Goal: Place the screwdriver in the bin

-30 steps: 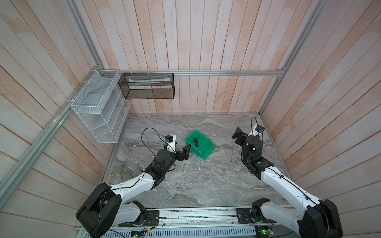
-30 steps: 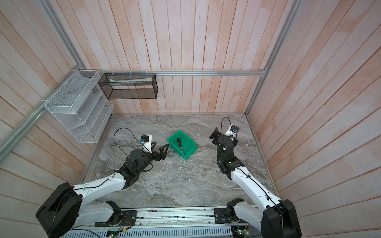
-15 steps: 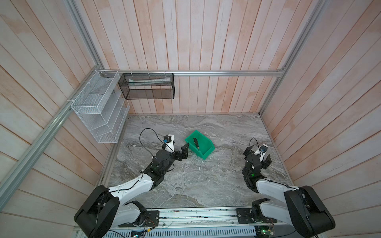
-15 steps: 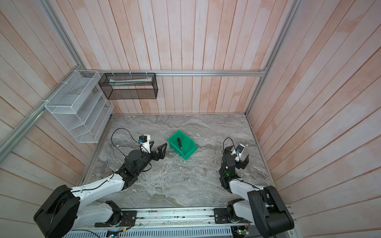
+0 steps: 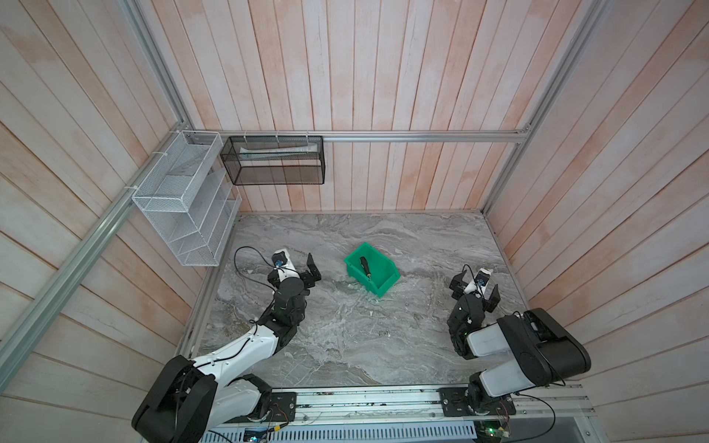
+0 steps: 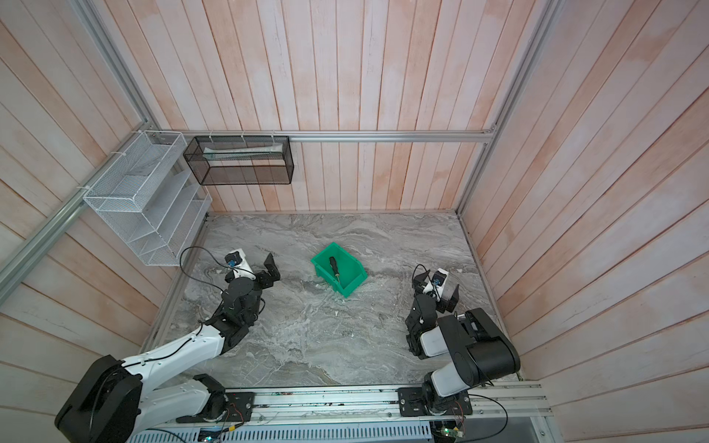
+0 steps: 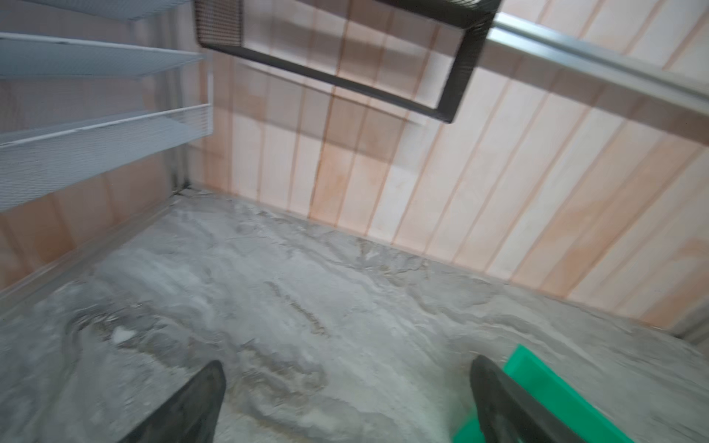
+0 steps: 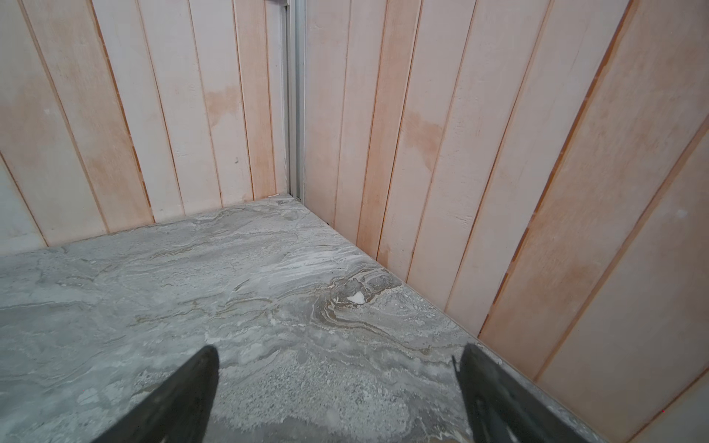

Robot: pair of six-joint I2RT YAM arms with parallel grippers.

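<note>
Grey marble tabletop [image 5: 345, 337]: slim black-handled screwdriver [image 5: 364, 266] already sits in the bright green plastic bin [image 5: 378, 288]. Both left gripper [image 5: 312, 270] and right gripper [image 5: 479, 285] gape empty; just don't nudge that bin.

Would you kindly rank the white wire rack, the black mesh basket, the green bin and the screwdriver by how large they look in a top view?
1. white wire rack
2. black mesh basket
3. green bin
4. screwdriver
The rack and basket hang higher, nearer the camera, which inflates them.

white rack [image 5: 184, 207]: left wall | black basket [image 5: 276, 176]: back wall | marble tabletop [image 5: 345, 345]
</note>
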